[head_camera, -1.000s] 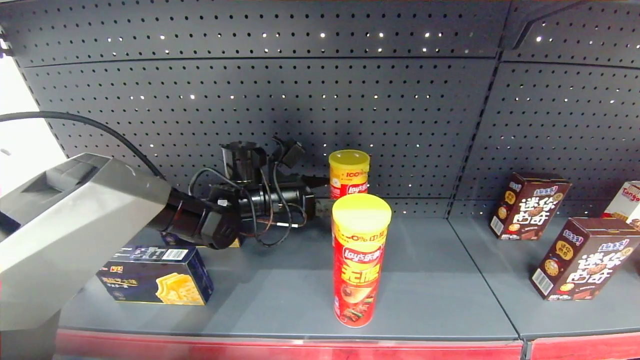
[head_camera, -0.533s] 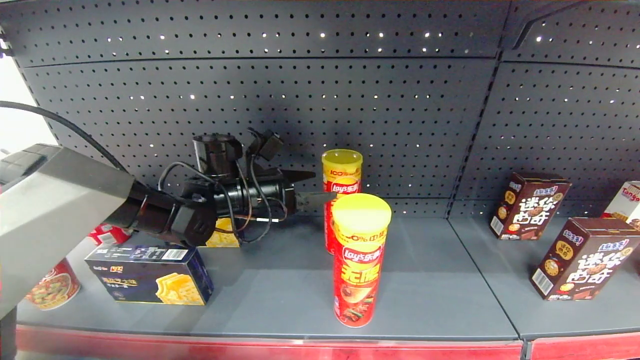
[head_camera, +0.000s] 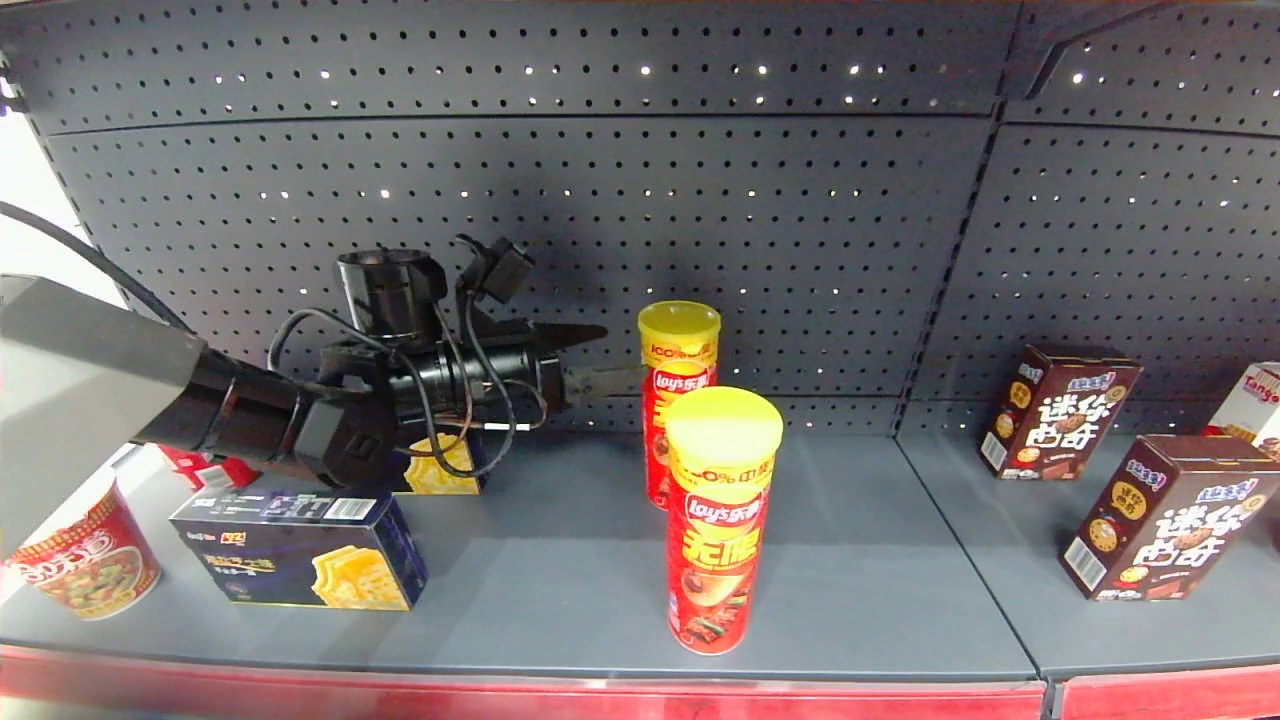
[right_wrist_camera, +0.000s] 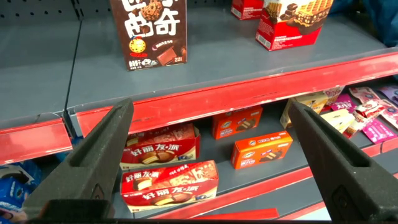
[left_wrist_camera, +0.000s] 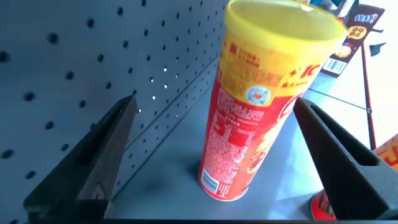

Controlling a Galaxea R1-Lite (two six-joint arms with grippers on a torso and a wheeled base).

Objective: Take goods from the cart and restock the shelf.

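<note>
Two red chip cans with yellow lids stand upright on the grey shelf [head_camera: 860, 560]. The rear can [head_camera: 679, 385] is near the pegboard and the front can [head_camera: 722, 520] is close to the shelf edge. My left gripper [head_camera: 615, 355] is open, level with the rear can's upper half, its tips just left of the can and apart from it. In the left wrist view the rear can [left_wrist_camera: 261, 106] stands beyond the spread fingers [left_wrist_camera: 93, 168]. My right gripper [right_wrist_camera: 211, 104] is open and holds nothing, low in front of the lower shelves.
A blue cracker box [head_camera: 300, 550] lies front left, another [head_camera: 445, 468] behind it under my arm. A noodle cup [head_camera: 80, 565] stands at the far left. Brown cookie boxes [head_camera: 1060, 410] [head_camera: 1160, 515] stand on the right. Red and orange boxes [right_wrist_camera: 161, 162] fill lower shelves.
The left gripper stayed open, and the arm drew back to the left. The noodle cup has come into sight.
</note>
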